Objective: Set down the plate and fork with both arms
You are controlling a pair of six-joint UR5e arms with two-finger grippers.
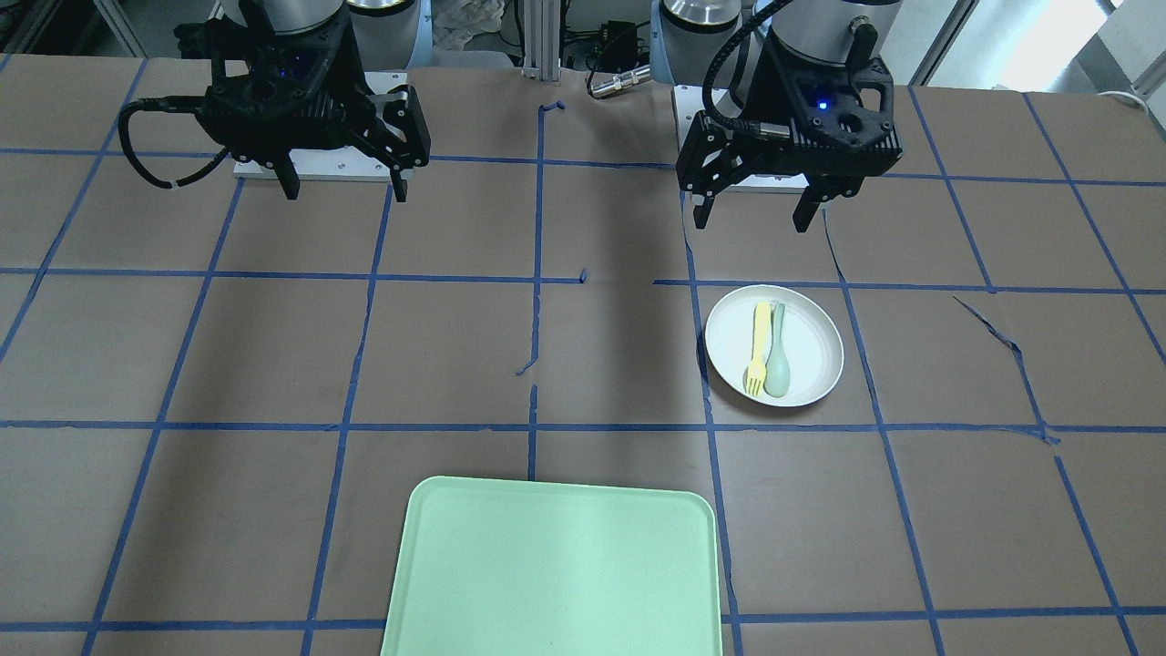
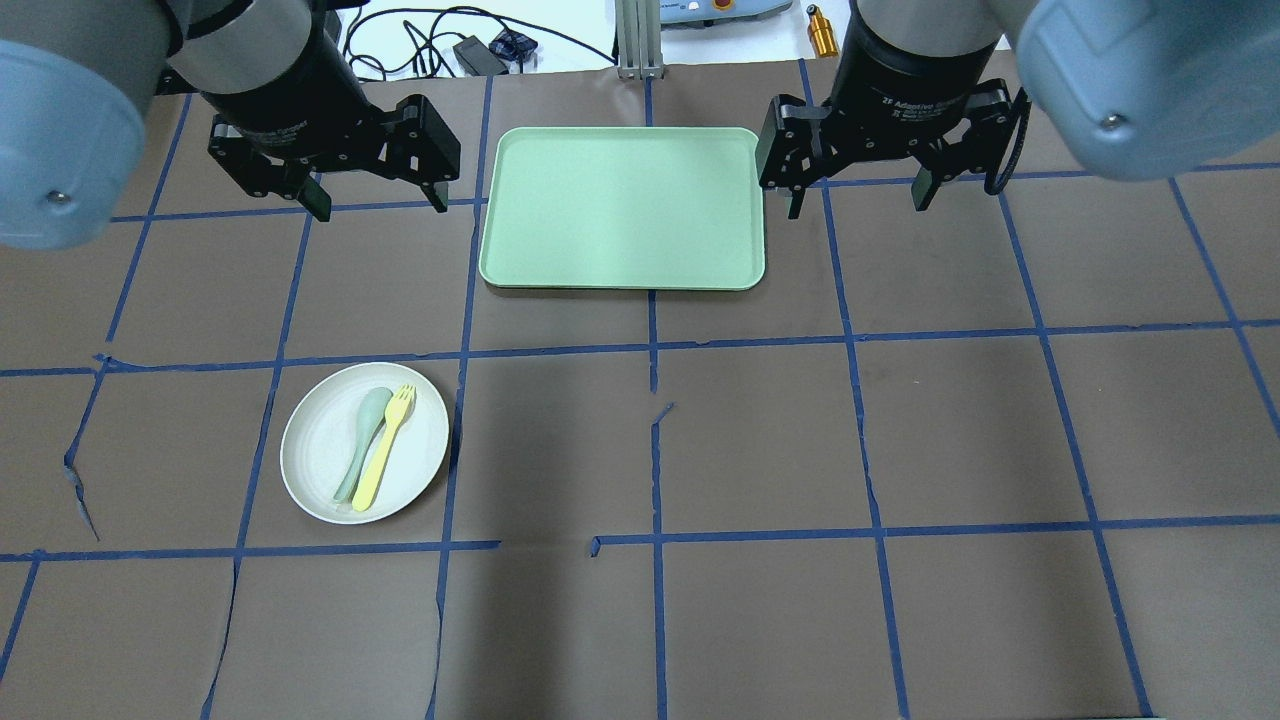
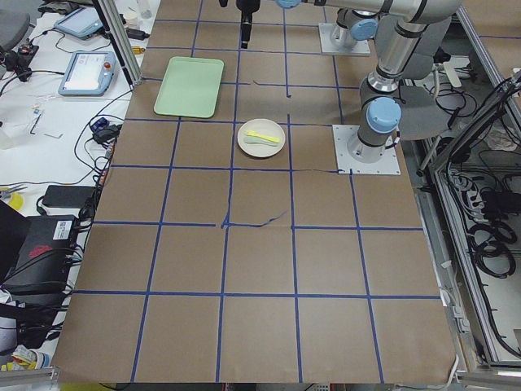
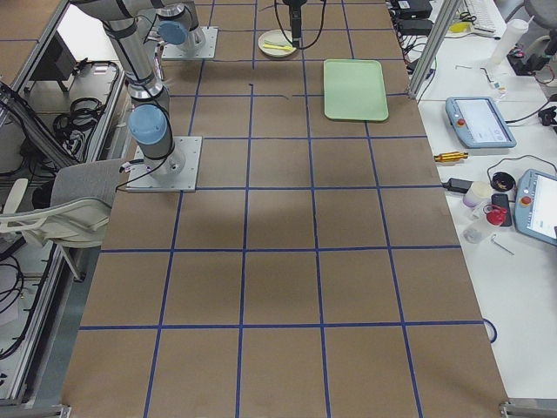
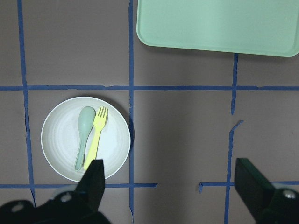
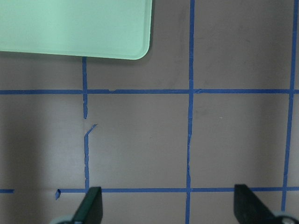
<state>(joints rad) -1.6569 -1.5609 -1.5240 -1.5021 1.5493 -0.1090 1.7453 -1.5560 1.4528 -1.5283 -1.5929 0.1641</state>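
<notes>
The round off-white plate [image 2: 322, 470] lies on the table's left half, on the right in the front view [image 1: 811, 346] and on the left in the left wrist view [image 5: 60, 140]. On it lie the pale yellow fork [image 2: 384, 446] [image 1: 757, 349] [image 5: 95, 137] and a grey-green spoon [image 2: 362, 441] side by side. My left gripper [image 2: 374, 205] [image 1: 754, 213] hangs open and empty, high above the table behind the plate. My right gripper [image 2: 858, 200] [image 1: 344, 189] hangs open and empty to the right of the tray.
A rectangular mint-green tray [image 2: 622, 206] [image 1: 554, 565] lies at the table's far middle, between the two grippers. Brown paper with blue tape lines covers the table. Cables and devices lie beyond the table's far edge.
</notes>
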